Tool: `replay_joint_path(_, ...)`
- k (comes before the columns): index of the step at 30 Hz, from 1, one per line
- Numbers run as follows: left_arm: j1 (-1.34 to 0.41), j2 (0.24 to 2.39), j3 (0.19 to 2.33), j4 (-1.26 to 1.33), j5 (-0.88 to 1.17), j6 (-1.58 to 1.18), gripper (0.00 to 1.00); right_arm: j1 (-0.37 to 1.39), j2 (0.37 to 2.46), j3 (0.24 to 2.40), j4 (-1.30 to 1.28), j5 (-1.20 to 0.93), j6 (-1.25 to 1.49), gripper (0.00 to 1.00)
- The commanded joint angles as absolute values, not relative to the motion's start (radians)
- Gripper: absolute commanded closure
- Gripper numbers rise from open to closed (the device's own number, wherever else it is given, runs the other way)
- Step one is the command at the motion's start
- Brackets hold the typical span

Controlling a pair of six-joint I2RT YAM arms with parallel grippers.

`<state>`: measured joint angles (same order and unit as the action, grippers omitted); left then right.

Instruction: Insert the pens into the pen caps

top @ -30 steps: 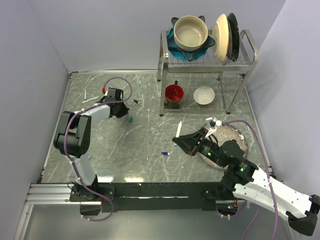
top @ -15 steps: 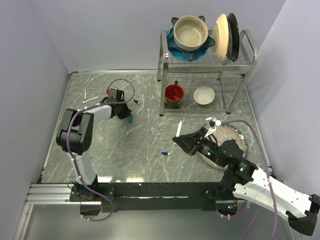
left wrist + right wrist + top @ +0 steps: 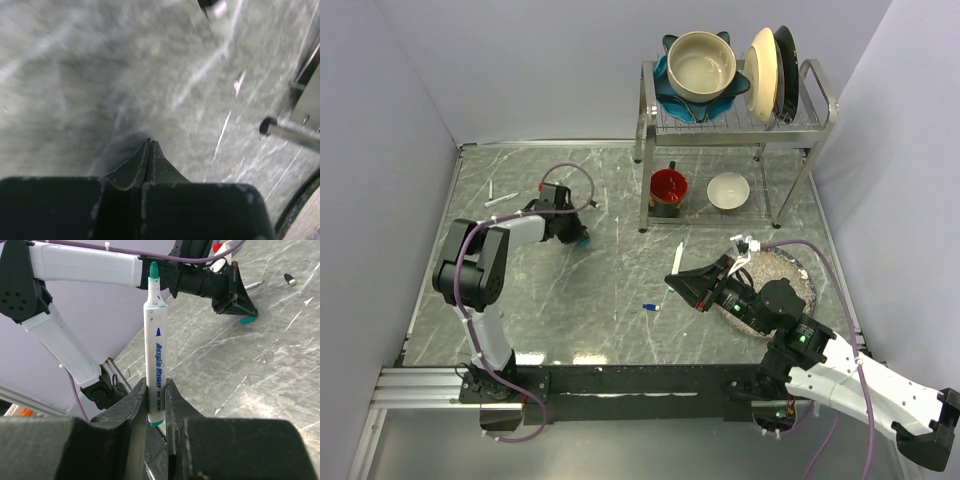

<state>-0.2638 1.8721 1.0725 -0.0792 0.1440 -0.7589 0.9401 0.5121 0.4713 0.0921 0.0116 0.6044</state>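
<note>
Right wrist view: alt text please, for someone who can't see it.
The right arm's fingers clamp an uncapped white acrylic marker upright, teal tip up. Beyond it, the left arm's fingers angle down to the grey marble table, a teal cap at their tips.

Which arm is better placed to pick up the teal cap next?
Probably left. The left hand, shut and empty, sits beside the teal cap; the right hand is occupied gripping the teal-tipped pen.
</note>
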Motion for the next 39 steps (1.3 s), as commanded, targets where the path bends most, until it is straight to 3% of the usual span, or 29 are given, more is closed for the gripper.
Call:
replay_joint_path(1, -0.310, 1.809, 1.051, -0.126, 0.169, -0.715, 0.99, 0.940, 0.514, 0.517, 0.123, 0.021, 0.594, 1.00)
replay_joint_path(15, -0.376, 1.536, 0.927, -0.221, -0.064, -0.773, 0.99, 0.940, 0.488, 0.505, 0.114, 0.021, 0.600, 1.00)
replay_joint_path(19, -0.374, 1.474, 0.966, -0.317, -0.198, -0.920, 0.95, 0.940, 0.486, 0.500, 0.118, 0.017, 0.606, 1.00)
replay_joint_path(22, -0.374, 1.508, 1.066, -0.509, -0.290, -1.124, 0.91, 0.940, 0.483, 0.497, 0.118, 0.017, 0.609, 1.00)
replay_joint_path(26, -0.374, 1.682, 1.302, -0.747, -0.206, -1.210, 0.74, 0.940, 0.471, 0.494, 0.112, 0.023, 0.607, 1.00)
replay_joint_path(29, -0.374, 1.782, 1.380, -0.818, -0.123, -1.242, 0.72, 0.940, 0.460, 0.494, 0.107, 0.028, 0.604, 1.00)
replay_joint_path(39, -0.365, 1.905, 1.419, -0.772, -0.118, -1.327, 0.68, 0.940, 0.433, 0.491, 0.078, 0.057, 0.589, 1.00)
